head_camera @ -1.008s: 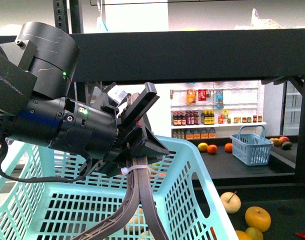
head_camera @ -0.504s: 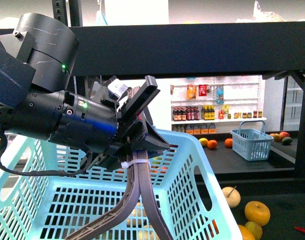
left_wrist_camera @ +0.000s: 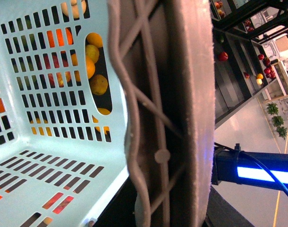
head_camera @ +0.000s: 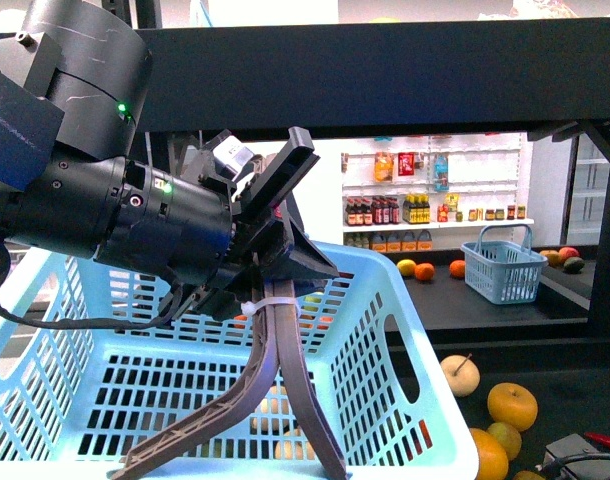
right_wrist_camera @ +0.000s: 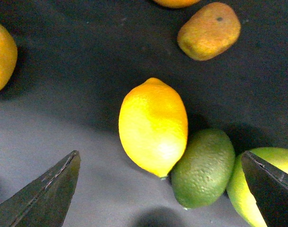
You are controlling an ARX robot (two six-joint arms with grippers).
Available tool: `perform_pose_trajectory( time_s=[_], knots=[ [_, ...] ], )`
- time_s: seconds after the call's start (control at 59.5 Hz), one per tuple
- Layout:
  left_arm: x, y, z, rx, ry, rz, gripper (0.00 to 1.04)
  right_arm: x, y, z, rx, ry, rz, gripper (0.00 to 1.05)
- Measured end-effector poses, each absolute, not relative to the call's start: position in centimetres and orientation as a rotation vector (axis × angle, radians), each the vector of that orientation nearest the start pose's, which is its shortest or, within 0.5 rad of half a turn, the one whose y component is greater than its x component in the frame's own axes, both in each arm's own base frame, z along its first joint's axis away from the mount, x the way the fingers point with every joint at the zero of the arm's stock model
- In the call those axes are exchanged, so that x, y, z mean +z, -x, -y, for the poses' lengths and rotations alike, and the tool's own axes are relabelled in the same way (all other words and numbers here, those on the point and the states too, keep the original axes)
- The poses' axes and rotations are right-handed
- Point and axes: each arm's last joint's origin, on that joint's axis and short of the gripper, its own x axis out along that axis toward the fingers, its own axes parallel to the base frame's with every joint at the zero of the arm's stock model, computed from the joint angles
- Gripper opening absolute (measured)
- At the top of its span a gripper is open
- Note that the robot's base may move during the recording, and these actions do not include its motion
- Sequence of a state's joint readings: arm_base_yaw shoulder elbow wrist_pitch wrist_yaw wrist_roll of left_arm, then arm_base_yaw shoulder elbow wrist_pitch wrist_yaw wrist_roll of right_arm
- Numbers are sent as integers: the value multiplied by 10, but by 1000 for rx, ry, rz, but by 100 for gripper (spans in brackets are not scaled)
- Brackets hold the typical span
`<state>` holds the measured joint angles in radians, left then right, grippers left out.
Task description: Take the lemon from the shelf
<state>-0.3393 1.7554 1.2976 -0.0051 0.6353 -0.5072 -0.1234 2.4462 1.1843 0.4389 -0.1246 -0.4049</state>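
The lemon (right_wrist_camera: 153, 127), bright yellow and oval, lies on the dark deck of the shelf (right_wrist_camera: 87, 47) in the right wrist view. My right gripper (right_wrist_camera: 159, 158) hovers over it, open, with one dark finger on each side and well apart from the lemon. In the front view my left gripper (head_camera: 275, 285) is shut on the grey-brown basket handle (head_camera: 285, 370) and holds up a turquoise basket (head_camera: 385, 330). The handle (left_wrist_camera: 153, 94) fills the left wrist view beside the basket's slotted wall (left_wrist_camera: 49, 142). The shelf's black upper deck (head_camera: 385, 80) spans the front view.
A green lime (right_wrist_camera: 203, 168) touches the lemon, with a yellow-green fruit (right_wrist_camera: 271, 158) just beyond it. A brownish fruit (right_wrist_camera: 208, 30) and an orange (right_wrist_camera: 2, 56) lie further off. The front view shows a pale pear (head_camera: 461, 375), oranges (head_camera: 512, 405) and a distant blue basket (head_camera: 503, 270).
The left arm and basket sit a little higher and more upright in the front view. A dark piece of the right arm has come into the bottom right corner.
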Motion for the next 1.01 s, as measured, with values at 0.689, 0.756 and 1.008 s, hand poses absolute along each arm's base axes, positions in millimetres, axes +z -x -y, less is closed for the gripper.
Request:
perform_pose_trajectory(
  time_s=[0.689,0.756,1.008],
  knots=[
    [268,-368,148,-817,528,-710,14,-64,-451,41,192,315,-836,102],
    [268,-368,148,-817,528,-710,14,-67,-452,40,188,315,-843,102],
    [268,-368,148,-817,528,-710,14,-75,-458,39,176,312,-842,102]
  ],
)
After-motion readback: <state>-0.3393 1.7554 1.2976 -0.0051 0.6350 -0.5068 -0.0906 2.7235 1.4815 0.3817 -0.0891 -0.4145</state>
